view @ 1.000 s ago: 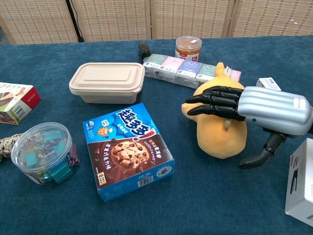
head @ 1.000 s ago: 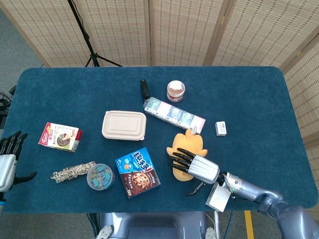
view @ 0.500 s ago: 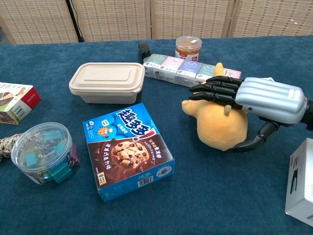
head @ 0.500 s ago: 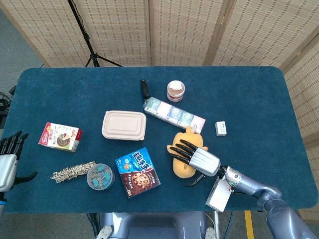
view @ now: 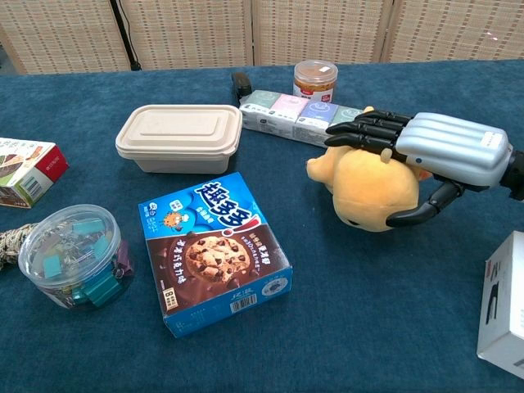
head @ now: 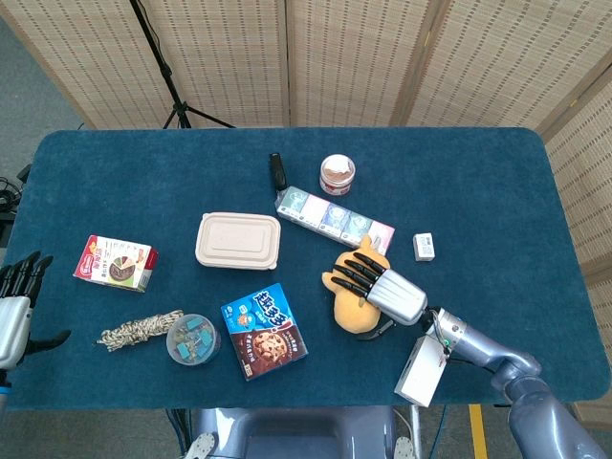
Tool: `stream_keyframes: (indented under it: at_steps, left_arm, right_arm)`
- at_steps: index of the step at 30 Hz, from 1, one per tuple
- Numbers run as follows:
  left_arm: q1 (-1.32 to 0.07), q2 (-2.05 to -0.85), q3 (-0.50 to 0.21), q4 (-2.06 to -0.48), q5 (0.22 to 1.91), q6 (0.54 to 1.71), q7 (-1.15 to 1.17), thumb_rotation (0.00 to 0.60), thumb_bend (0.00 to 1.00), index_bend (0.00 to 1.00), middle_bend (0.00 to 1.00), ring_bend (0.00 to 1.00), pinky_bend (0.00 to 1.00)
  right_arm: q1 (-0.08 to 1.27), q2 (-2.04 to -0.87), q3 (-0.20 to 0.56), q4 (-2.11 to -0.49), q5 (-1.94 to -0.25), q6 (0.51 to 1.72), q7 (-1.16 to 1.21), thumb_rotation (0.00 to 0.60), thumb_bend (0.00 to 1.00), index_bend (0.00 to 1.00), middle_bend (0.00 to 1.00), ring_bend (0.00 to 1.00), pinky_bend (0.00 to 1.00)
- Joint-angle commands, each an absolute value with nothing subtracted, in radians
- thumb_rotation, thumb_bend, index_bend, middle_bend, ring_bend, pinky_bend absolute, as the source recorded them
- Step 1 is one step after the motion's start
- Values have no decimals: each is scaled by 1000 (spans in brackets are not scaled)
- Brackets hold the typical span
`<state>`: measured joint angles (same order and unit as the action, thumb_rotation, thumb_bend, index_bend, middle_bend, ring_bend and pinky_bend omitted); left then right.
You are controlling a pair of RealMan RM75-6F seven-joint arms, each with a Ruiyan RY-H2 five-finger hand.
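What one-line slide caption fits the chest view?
Right hand resting over a yellow plush toy, fingers spread across its top, beside a blue cookie box.

Right hand point(view: 442, 151) on plush toy point(view: 368, 190); cookie box point(view: 214, 250) left, tissue packs point(view: 307, 115) behind.

The right hand point(view: 426, 155) lies over the top of a yellow plush toy point(view: 368, 192), dark fingers point(view: 360, 135) stretched across it and thumb curled at its near side. Behind the toy lies a row of tissue packs point(view: 299, 115), with a blue cookie box point(view: 217, 250) to its left.
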<state>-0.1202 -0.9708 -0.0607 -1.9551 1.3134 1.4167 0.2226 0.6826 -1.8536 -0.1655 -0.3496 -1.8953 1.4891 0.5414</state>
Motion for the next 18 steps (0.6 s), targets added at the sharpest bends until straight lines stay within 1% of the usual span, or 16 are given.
stream_keyframes:
  at_steps: [1,8,18]
  left_arm:
    - [-120,-970,-61,-1955,1314,1417,222,600,0,0,0,0,0]
    - [-119,-967,-60,-1957,1315,1417,219,600,0,0,0,0,0]
    - [-121,-965,-59,-1959,1316,1414,215,600,0,0,0,0,0]
  right_arm:
    - [688,-1843,-164,-361,-1886,1481,547,0,0,0,0,0,0]
    - [693,-1810,-170,-431,-1872,1472,582,0,0,0,0,0,0]
    - [692,-1739,-184,-619,-1894,1551,572,0,0,0,0,0,0]
